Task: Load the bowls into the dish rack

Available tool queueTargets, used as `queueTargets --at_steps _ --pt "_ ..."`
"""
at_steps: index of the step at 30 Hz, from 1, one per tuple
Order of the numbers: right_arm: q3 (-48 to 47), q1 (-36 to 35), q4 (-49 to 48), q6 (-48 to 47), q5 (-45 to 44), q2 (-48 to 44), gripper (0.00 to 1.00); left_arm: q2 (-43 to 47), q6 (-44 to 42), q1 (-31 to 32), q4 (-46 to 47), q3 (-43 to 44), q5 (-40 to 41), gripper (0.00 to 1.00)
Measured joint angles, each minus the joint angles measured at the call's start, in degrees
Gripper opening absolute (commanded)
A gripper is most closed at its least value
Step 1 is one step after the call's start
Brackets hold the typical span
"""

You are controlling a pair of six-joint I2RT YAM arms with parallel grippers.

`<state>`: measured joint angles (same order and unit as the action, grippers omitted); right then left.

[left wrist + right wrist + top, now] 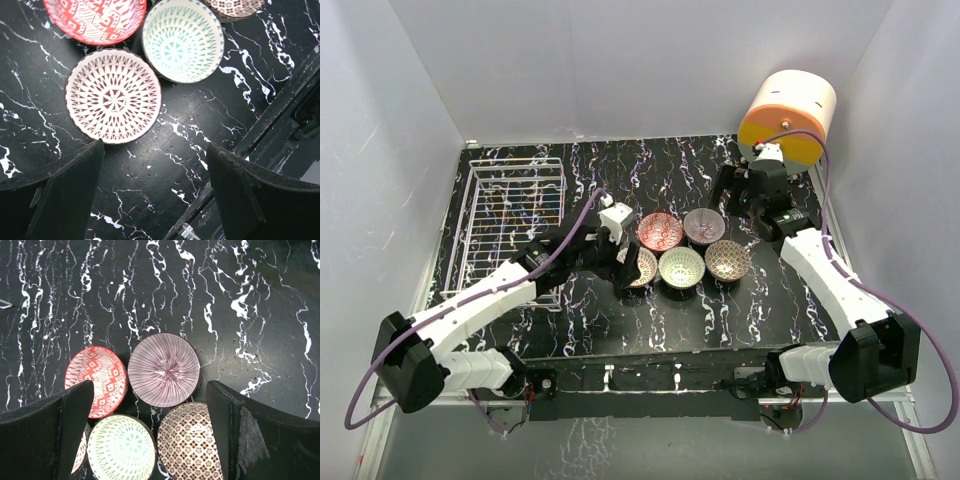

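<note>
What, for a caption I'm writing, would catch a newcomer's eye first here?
Five brightly patterned bowls huddle in the middle of the black marbled table, the left gripper open at the white-lattice bowl. A white wire dish rack stands at far left; a big orange-and-cream cylinder lies in the far right corner.

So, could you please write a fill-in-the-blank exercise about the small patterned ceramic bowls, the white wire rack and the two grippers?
1. On the black marbled table stand ___ small round ceramic bowls.
2. The white wire dish rack holds ___ of them.
3. The left gripper, its jaws ___, hangs closest to the white-lattice bowl.
4. The round bowl ahead of the right gripper has ___ stripes inside.
Missing words: five; none; open; purple.
</note>
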<state>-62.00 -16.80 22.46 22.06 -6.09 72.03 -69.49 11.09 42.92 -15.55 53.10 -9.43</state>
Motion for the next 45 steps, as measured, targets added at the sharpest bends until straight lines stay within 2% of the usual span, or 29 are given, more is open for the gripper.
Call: queueTargets --at_steps 6,11,16,22,45 --pt "1.9 2.8 0.0 1.2 3.1 -0.1 0.98 -0.5 -1.7 4.9 0.2 -0.1 3.0 0.80" --pt "2.9 3.7 -0.6 2.1 5.3 -0.5 0.98 -6.3 -2.7 10.7 1.9 -0.7 10.0 0.79" --pt "3.8 4.2 -1.0 2.5 7.2 -0.7 0.98 -10.8 -2.8 13.6 6.5 -2.4 17.9 0.78" --pt "4.3 5.0 -1.8 2.5 8.3 -1.3 0.99 -14.0 -3.4 13.9 10.5 -2.6 21.9 0.77" --pt "8.6 8.2 -4.9 3.9 12.2 -2.0 0.96 -23.4 -7.2 13.9 19.0 -5.2 25.6 0.74"
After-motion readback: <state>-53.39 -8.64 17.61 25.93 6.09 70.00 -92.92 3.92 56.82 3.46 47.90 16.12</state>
